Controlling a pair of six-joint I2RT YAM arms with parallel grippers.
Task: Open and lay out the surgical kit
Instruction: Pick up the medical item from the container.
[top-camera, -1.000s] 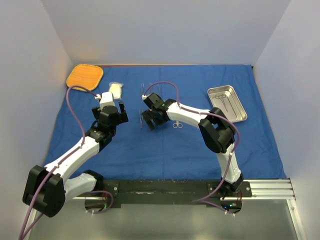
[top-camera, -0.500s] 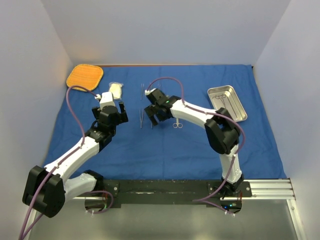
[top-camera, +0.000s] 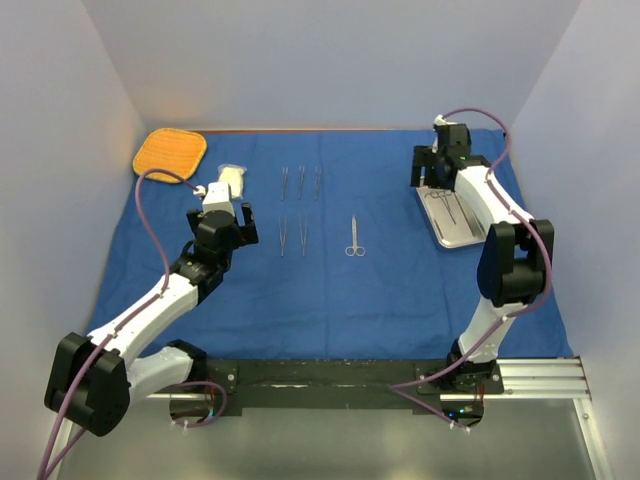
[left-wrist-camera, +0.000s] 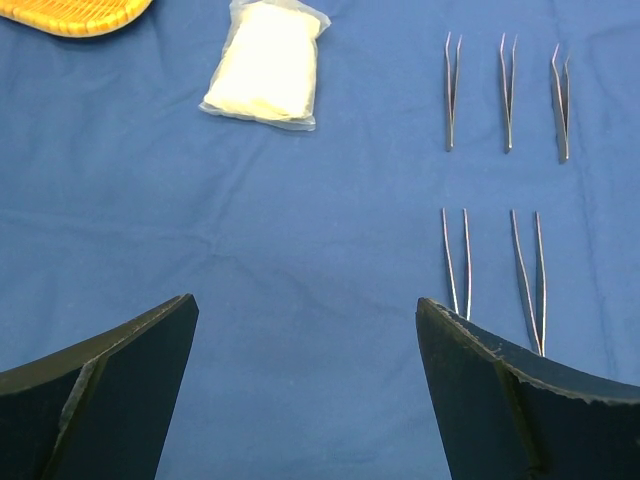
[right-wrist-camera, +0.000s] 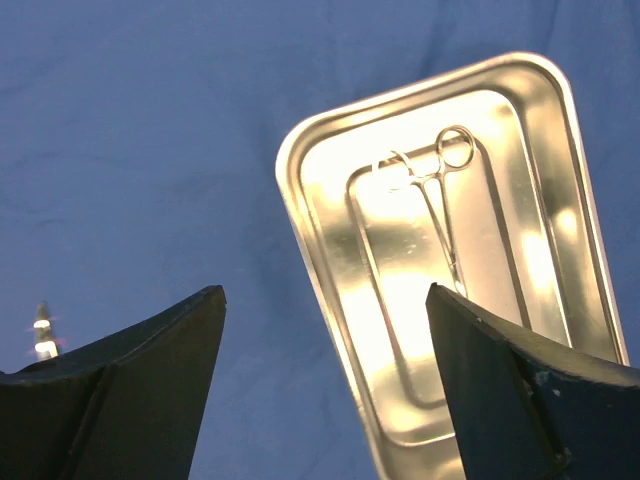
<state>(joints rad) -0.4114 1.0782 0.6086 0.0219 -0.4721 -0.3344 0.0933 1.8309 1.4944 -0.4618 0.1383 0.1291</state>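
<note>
The blue cloth wrap (top-camera: 330, 290) lies spread flat over the table. On it are a white gauze pack (top-camera: 231, 180) (left-wrist-camera: 266, 62), two rows of forceps (top-camera: 301, 181) (left-wrist-camera: 508, 90) and small scissors (top-camera: 353, 238). The steel tray (top-camera: 470, 222) (right-wrist-camera: 500, 280) sits at the back right and holds a ring-handled instrument (right-wrist-camera: 440, 200). My left gripper (top-camera: 218, 212) (left-wrist-camera: 305, 300) is open and empty above bare cloth, short of the gauze. My right gripper (top-camera: 440, 178) (right-wrist-camera: 323, 295) is open and empty above the tray's left rim.
An orange rounded-square mat (top-camera: 170, 152) (left-wrist-camera: 70, 12) lies at the back left corner, on the cloth. White walls close in the left, back and right sides. A black rail (top-camera: 350, 380) runs along the near edge.
My right arm has swung from the forceps at the middle of the cloth to the tray at the back right. The second row of forceps is now uncovered. The left arm has not moved.
</note>
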